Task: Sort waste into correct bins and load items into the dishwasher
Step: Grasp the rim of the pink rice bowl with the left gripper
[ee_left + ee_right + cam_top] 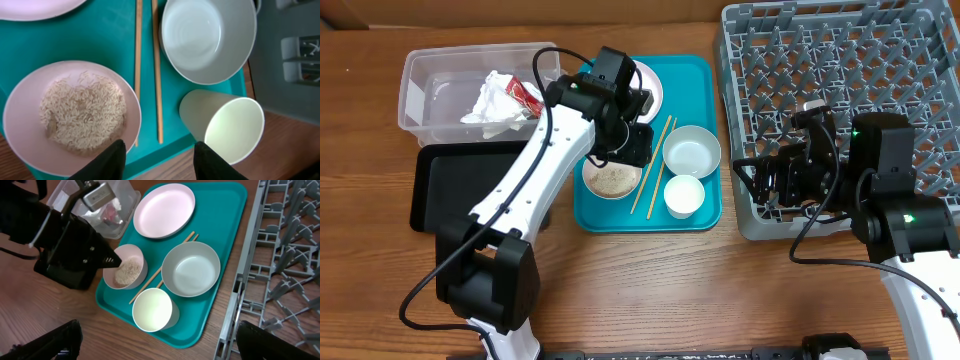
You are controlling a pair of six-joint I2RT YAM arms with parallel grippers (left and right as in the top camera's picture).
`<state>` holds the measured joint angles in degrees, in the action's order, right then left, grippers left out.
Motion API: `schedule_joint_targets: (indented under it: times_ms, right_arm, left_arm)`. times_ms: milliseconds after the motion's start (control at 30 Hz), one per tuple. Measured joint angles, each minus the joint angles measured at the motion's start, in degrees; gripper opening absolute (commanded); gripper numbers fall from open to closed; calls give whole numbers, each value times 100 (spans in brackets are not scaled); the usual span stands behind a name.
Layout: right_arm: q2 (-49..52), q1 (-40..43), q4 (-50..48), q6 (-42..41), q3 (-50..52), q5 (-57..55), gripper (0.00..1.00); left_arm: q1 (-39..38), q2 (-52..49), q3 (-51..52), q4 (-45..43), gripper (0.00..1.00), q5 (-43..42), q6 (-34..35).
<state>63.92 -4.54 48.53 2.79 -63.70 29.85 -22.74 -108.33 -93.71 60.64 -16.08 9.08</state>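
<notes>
Showed brown wood grain across the tabletop (650,290). Carried a clear plastic tub (412,95) at back left, a black tray (430,190) just before it, a teal serving tray (705,215) mid-table, and a grey dish rack (750,215) to the right.

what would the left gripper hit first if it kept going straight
Most likely the rim of the bowl of rice. The left gripper sits close to the bowl's rim; depth is unclear.
</notes>
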Motion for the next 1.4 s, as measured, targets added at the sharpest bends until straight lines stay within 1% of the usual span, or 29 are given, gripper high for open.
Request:
schedule_joint_targets:
  times_ms: [267,433,567,833,1033,1067,1133,1267,1333,1400]
  right_arm:
    - [0,0,9,0,0,2,100]
    - [0,2,9,0,0,0,100]
    - [0,0,22,2,0,2,100]
    - [0,0,223,0,0,-2,100]
    - [0,0,317,0,0,0,100]
    - [0,0,317,0,0,0,100]
    - [0,0,317,0,0,0,100]
    - [0,0,319,-2,0,0,100]
    - [0,0,319,0,0,0,100]
    - [0,0,332,0,0,2,100]
  left_arm:
    - [-7,0,713,-544,43,92,-28]
    - [-81,0,968,-752,43,184,-468]
    - [-223,0,1082,-876,38,396,-798]
    - [-387,-107,1106,-811,38,656,-1036]
    - [-387,-457,1108,-684,33,822,-1082]
    - [-387,-511,1108,-684,29,831,-1082]
    - [-387,-592,1108,-678,24,855,-1097]
    - [-387,-619,1115,-667,20,868,-1095]
    - [-387,-619,1115,-664,19,868,-1049]
    - [-387,-619,1115,-667,18,868,-901]
